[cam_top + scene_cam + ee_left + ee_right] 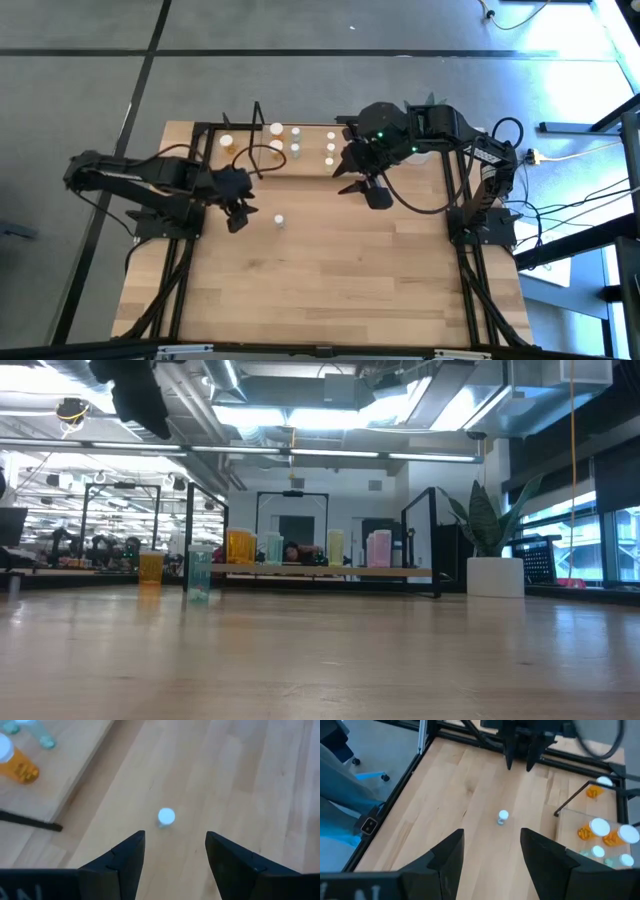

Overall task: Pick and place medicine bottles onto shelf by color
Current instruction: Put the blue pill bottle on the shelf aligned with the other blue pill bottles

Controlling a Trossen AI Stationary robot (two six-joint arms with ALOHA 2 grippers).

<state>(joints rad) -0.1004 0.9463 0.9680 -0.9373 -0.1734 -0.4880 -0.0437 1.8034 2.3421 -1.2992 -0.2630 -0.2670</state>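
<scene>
Both jaws stand parted and empty: your left gripper (175, 851) hangs just beside a lone white-capped bottle (279, 220) on the counter (330, 270), your right gripper (362, 187) near the shelf (311, 165) holding the other bottles (331, 148).

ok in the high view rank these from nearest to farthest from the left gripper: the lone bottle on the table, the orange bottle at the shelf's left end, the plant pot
1. The lone bottle, on the bare table just right of the left gripper.
2. The orange bottle, at the left end of the shelf behind the gripper.
3. The plant pot, far right, mostly hidden by the right arm.
</scene>
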